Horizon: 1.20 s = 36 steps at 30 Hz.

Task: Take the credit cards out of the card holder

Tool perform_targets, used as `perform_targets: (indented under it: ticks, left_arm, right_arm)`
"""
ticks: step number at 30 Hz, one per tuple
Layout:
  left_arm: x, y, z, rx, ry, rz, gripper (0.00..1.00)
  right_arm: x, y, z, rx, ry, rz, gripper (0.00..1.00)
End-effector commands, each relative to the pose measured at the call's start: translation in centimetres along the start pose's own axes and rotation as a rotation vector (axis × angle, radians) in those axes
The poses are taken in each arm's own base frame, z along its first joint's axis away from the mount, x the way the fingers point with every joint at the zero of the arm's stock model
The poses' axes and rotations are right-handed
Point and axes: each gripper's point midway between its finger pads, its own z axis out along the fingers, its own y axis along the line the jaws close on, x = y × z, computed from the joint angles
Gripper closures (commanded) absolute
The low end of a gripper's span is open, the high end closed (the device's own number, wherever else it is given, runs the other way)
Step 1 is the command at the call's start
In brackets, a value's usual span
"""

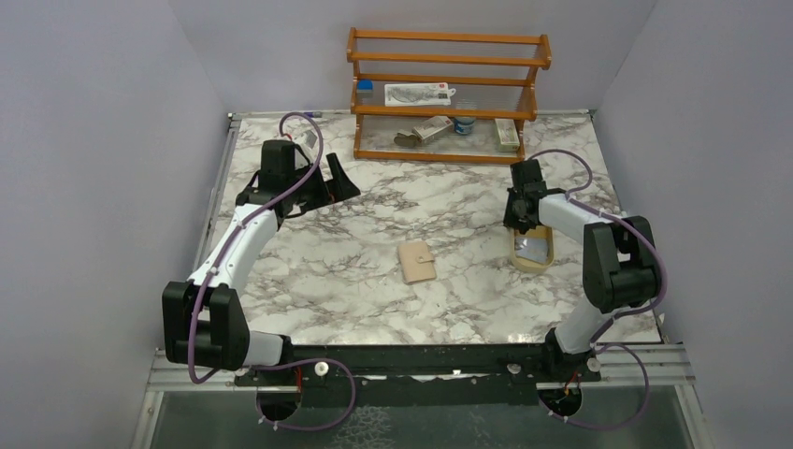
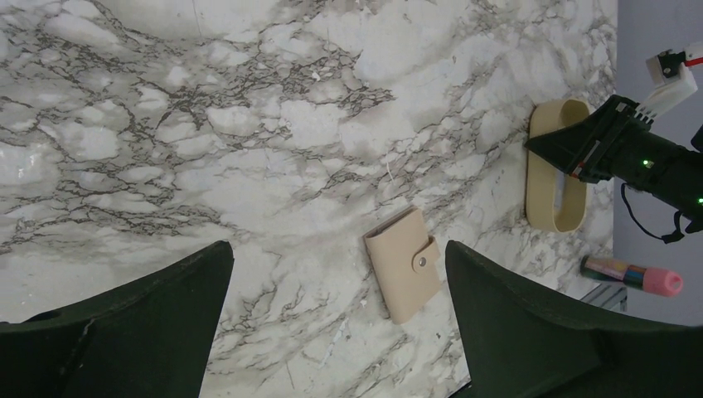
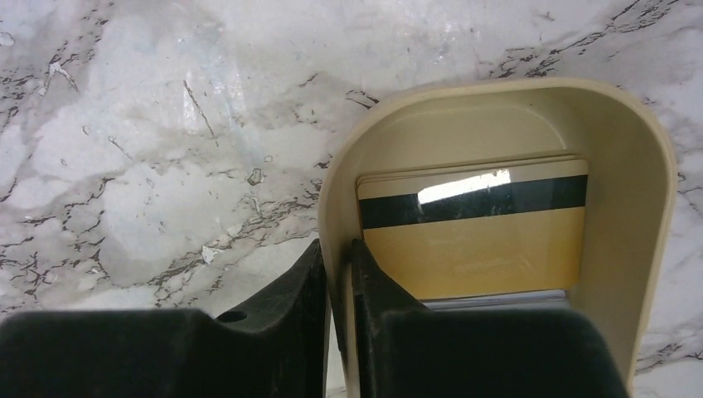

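One card holder (image 1: 417,261) lies shut, its snap tab fastened, near the middle of the marble table (image 1: 355,290). The credit cards (image 3: 472,240) lie stacked in the single oval tray (image 3: 497,89), well to the right of the holder. At least two show: a yellow-orange card (image 3: 472,249) with a dark band lies on top, and the edge of a grey card (image 3: 497,300) pokes out beneath its near side. Their full number cannot be told.

One wooden rack (image 1: 449,61) stands at the far edge, with packets and small jars on its shelves. The tray's raised wall rings the cards.

The right gripper (image 3: 336,257) is nearly closed, pinching the tray's left wall with one finger inside and one outside. The left gripper (image 1: 325,190) hovers over the far left of the table, spread wide and holding nothing.
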Motion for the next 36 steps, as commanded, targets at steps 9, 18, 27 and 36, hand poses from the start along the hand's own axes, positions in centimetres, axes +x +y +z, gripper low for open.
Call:
perform_targets:
  ticks: [9, 18, 27, 36]
  left_arm:
    - [-2.1, -0.7, -0.7, -0.006, -0.043, 0.059, 0.01]
    - [-2.3, -0.7, -1.2, -0.009, -0.044, 0.062, 0.01]
    - [-2.3, -1.1, -1.9, 0.013, -0.027, 0.071, 0.01]
    - [-2.3, -0.7, -2.3, 0.015, -0.027, 0.065, 0.01]
  right_arm:
    - [-1.1, 1.4, 0.2, -0.057, -0.05, -0.062, 0.99]
    - [-3.7, 7.9, -2.1, -0.26, -0.151, -0.26, 0.99]
    - [-4.2, 18.0, -5.8, -0.563, -0.257, -0.647, 0.99]
    - [-0.5, 25.3, -6.4, -0.797, -0.19, -0.952, 0.99]
